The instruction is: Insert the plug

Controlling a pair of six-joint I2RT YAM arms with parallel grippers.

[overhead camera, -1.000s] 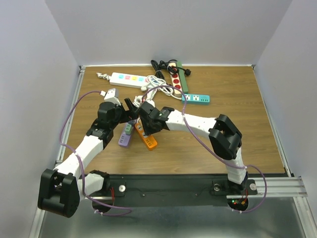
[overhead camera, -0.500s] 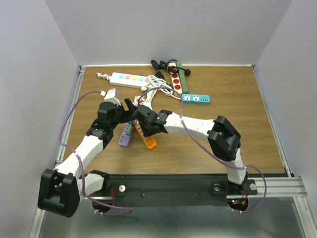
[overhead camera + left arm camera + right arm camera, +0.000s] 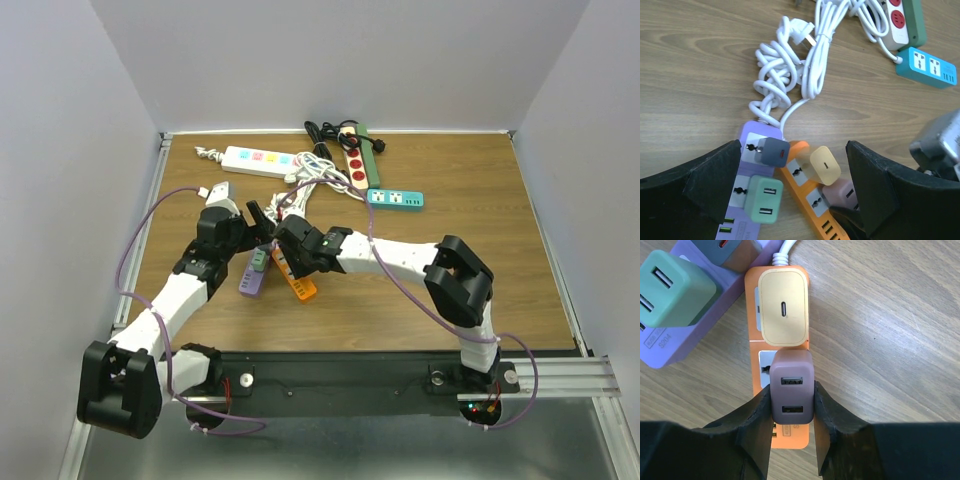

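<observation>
1. Right gripper (image 3: 792, 407) is clamped on a brown USB charger (image 3: 792, 382), one finger on each long side. Charger sits over the 2nd socket of the orange strip (image 3: 792, 437), just beside the yellow charger (image 3: 785, 307) already plugged in there
2. Can't tell if the pins are in the holes or only resting on top. Socket face is mostly hidden, w/ just a sliver of white at the charger's left edge
3. Left gripper (image 3: 794, 150) is spread wide, holding nothing, hovering above both strips
4. To do it well, IMO: keep the brown charger square to the strip and parallel w/ the yellow one, then push straight down, no tilt. Don't let go till it's flush on the strip face
5. Strip lies loose on the table (image 3: 480, 250), so it may slide or rock under the push. Left gripper could pin it down
6. Gap to the yellow charger is v. tight, so avoid nudging it
7. Purple strip (image 3: 695, 340) lies alongside, w/ a green charger (image 3: 670, 287) and grey adapter (image 3: 772, 151) in it
8. Writing: small label on the purple strip reads approx "S204". Print on the orange strip is too small or hidden. No brand readable
</observation>
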